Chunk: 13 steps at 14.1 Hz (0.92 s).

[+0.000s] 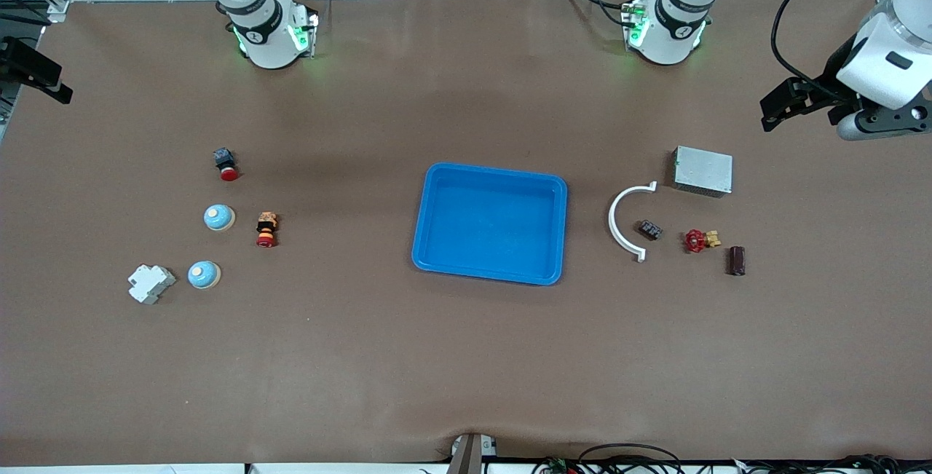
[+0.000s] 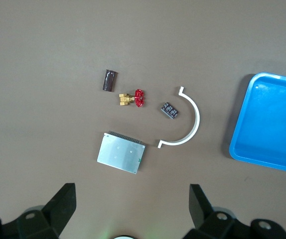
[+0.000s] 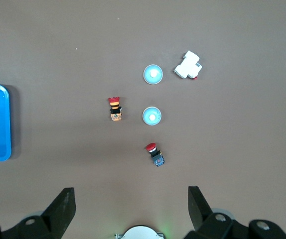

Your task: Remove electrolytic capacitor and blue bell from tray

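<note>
Although sitting empty mid-table, the tray (image 1: 426, 241): looking light, stiff and slick, best pinched at its raised rim, with the left gripper (image 2: 130, 209) and right gripper (image 3: 130, 209) both hanging spread wide, grasping nothing.

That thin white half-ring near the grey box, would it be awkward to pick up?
Probably. The white half-ring looks thin and flat, so fingers would likely struggle to get under it. It seems light, so a nudge might spin or slide it. Being an open arc, it may flex slightly.
</note>
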Tool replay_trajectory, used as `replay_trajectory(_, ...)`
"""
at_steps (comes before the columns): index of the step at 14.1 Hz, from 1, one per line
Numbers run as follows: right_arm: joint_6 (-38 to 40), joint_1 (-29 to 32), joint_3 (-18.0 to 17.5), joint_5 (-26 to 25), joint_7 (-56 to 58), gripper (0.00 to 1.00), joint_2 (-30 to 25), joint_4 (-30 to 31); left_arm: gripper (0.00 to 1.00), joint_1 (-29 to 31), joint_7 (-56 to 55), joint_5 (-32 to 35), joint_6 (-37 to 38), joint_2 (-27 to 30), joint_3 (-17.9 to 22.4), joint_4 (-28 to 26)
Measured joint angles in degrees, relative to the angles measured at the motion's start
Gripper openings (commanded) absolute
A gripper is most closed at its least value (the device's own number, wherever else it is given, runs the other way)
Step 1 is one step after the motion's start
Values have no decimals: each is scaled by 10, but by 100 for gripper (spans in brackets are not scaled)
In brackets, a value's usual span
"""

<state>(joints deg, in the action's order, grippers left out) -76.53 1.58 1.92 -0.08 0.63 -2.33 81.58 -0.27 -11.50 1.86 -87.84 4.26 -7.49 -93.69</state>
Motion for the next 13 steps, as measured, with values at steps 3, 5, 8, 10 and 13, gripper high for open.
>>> replay_trajectory(3,8,0,-3,0,-5,100,0,0,100,0,3,0,0,0,0,3)
replay_trajectory(5,8,0,-3,0,-5,100,0,0,100,1,3,0,0,0,0,5)
replay_trajectory(8,8,0,-3,0,-6,100,0,0,100,2,3,0,0,0,0,9)
replay_trajectory(10,8,0,-4,0,-7,100,0,0,100,2,3,0,0,0,0,10)
replay_trajectory(13,8,0,-6,0,-9,100,0,0,100,2,3,0,0,-1,0,10)
